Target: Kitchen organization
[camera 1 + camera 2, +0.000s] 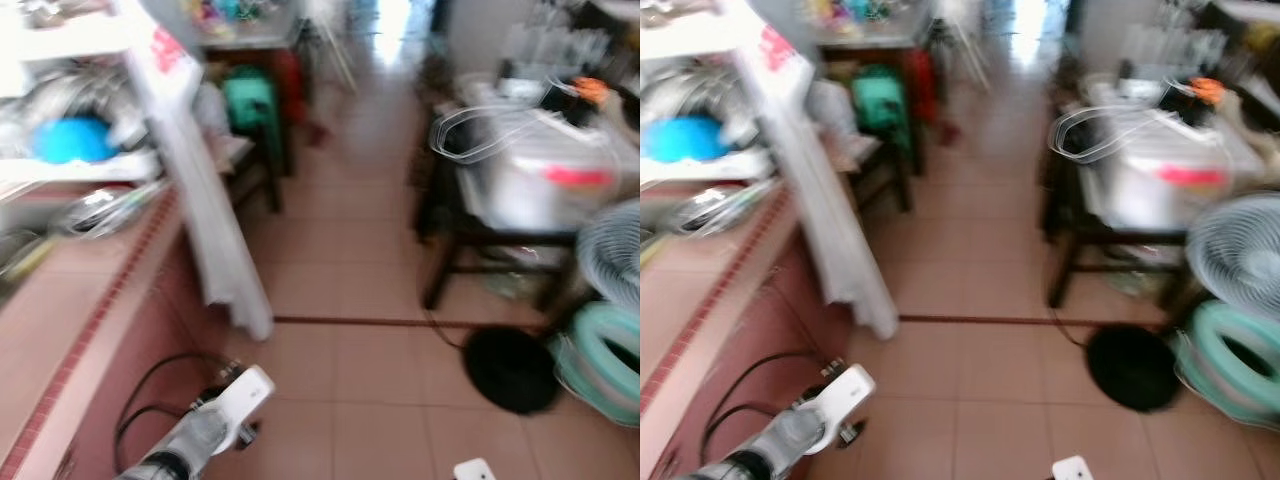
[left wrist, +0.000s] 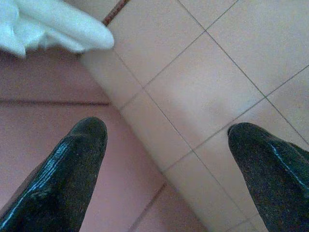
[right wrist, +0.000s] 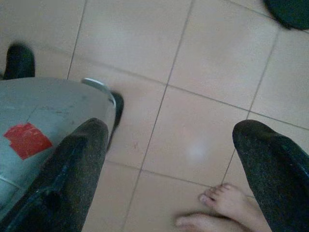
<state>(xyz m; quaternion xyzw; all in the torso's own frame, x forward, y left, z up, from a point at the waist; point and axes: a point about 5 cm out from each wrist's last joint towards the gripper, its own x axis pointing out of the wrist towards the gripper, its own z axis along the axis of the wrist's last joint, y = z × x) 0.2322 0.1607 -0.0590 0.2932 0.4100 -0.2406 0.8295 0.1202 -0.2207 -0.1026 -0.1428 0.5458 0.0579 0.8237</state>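
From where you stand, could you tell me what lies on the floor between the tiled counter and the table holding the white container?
In the left eye view, tiled floor separates the counter from the table, crossed by a dark line running towards a black round base.

At your 10 o'clock, a blue bowl (image 1: 70, 139) sits among blurred steel utensils (image 1: 100, 208) on the white shelf above the pink-tiled worktop (image 1: 60, 330).

Daylight is glaring off the pinkish tiled floor (image 1: 350, 300), with a reddish tiled table (image 1: 70, 320) running left and a dark wooden stand (image 1: 470, 250) sitting right.
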